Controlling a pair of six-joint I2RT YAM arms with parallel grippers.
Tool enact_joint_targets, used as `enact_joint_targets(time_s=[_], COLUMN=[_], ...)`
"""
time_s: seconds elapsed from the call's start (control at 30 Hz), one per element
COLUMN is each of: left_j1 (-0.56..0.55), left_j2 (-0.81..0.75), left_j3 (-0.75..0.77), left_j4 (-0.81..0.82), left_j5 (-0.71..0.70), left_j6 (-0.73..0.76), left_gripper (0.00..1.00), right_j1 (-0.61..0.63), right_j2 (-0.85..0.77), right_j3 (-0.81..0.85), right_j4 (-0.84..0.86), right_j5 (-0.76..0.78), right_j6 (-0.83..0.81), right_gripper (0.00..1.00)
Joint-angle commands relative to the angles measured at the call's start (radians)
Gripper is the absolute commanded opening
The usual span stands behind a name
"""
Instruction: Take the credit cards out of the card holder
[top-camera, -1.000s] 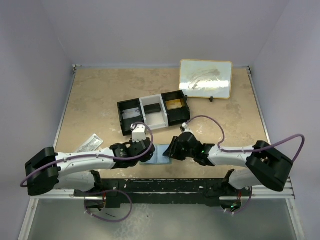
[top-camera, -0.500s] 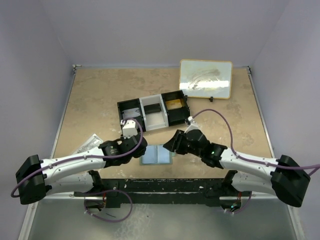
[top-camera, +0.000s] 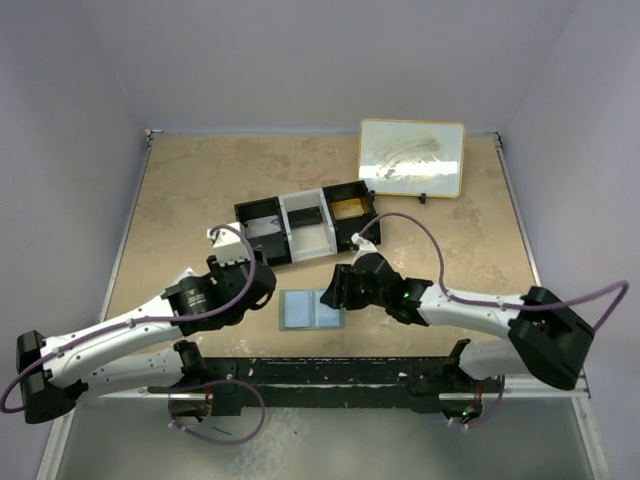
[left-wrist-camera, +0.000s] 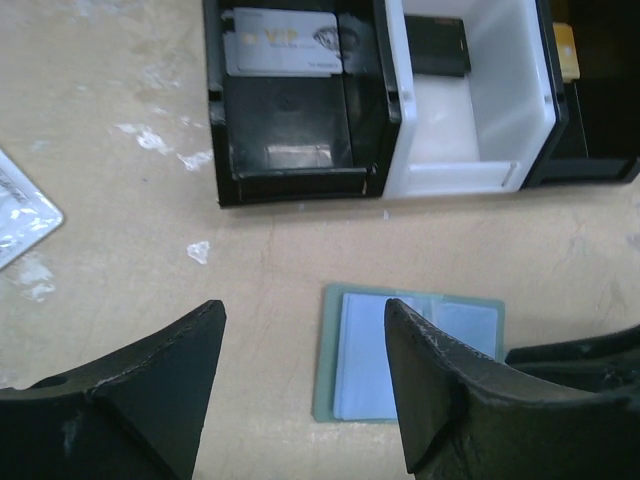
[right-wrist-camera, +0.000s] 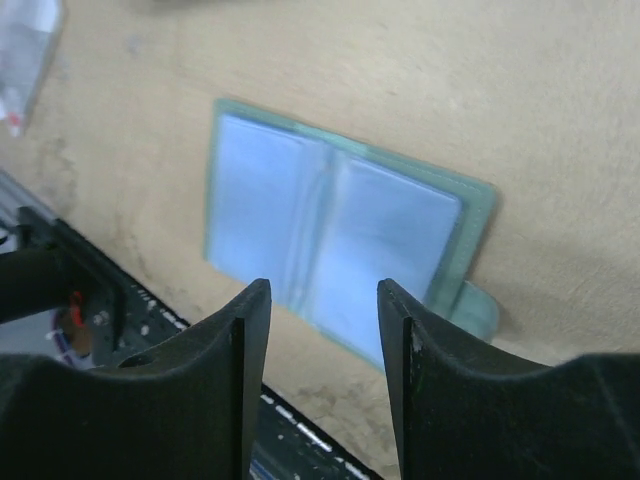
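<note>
The card holder (top-camera: 311, 309) lies open and flat on the table, light blue inside up, grey-green border showing (left-wrist-camera: 365, 365) (right-wrist-camera: 330, 220). I see no card in its pockets. An orange-tan credit card (top-camera: 349, 207) (left-wrist-camera: 565, 50) sits in the tray's right black compartment. A dark credit card (top-camera: 308, 213) (left-wrist-camera: 437, 45) lies in the white middle one, and a grey card (left-wrist-camera: 280, 42) in the left one. My left gripper (top-camera: 262, 288) (left-wrist-camera: 300, 312) hangs open and empty left of the holder. Over the holder's right edge my right gripper (top-camera: 335, 290) (right-wrist-camera: 323, 292) is open, also empty.
The black-and-white three-compartment tray (top-camera: 270, 240) stands just behind the holder. A clear packet (top-camera: 180, 285) (left-wrist-camera: 20, 215) lies at the left. A framed white board (top-camera: 411, 157) leans at the back right. A black rail (top-camera: 330, 375) runs along the near table edge.
Both grippers have opened and drawn off the card holder. The left arm pulled back to the left, the right one lifted slightly. The holder now lies uncovered and spread open.
</note>
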Motion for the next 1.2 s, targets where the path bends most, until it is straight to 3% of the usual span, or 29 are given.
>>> enact_joint_targets(time_s=[0.0, 0.1, 0.2, 0.3, 0.43, 0.6, 0.77, 0.97, 1.17], left_j1=[0.018, 0.054, 0.121, 0.21, 0.42, 0.667, 0.813, 0.826, 0.826], left_j2=[-0.052, -0.064, -0.056, -0.043, -0.06, -0.039, 0.003, -0.055, -0.117], left_j3=[0.069, 0.116, 0.156, 0.197, 0.27, 0.344, 0.394, 0.541, 0.648], left_j4=[-0.133, -0.161, -0.157, -0.162, -0.152, -0.165, -0.194, -0.257, -0.286], left_j5=[-0.151, -0.174, -0.171, -0.18, -0.103, 0.049, 0.112, 0.063, 0.052], left_j6=[-0.017, 0.04, 0.14, 0.245, 0.392, 0.514, 0.54, 0.464, 0.471], left_gripper=[0.66, 0.7, 0.72, 0.74, 0.78, 0.8, 0.8, 0.8, 0.8], right_j1=[-0.006, -0.006, -0.007, -0.023, -0.143, -0.487, -0.536, -0.537, -0.536], right_j2=[-0.169, -0.298, -0.403, -0.477, -0.512, -0.532, -0.613, -0.703, -0.687], right_j3=[0.054, 0.086, 0.113, 0.146, 0.203, 0.247, 0.345, 0.559, 0.736], right_j4=[0.032, -0.007, -0.047, -0.105, -0.215, -0.269, -0.326, -0.433, -0.502], right_j5=[0.037, 0.131, 0.254, 0.4, 0.522, 0.288, 0.25, 0.192, 0.147], right_j6=[-0.143, -0.234, -0.327, -0.421, -0.512, -0.57, -0.638, -0.71, -0.734], right_gripper=[0.54, 0.66, 0.91, 0.99, 1.0, 1.0, 1.0, 1.0, 1.0])
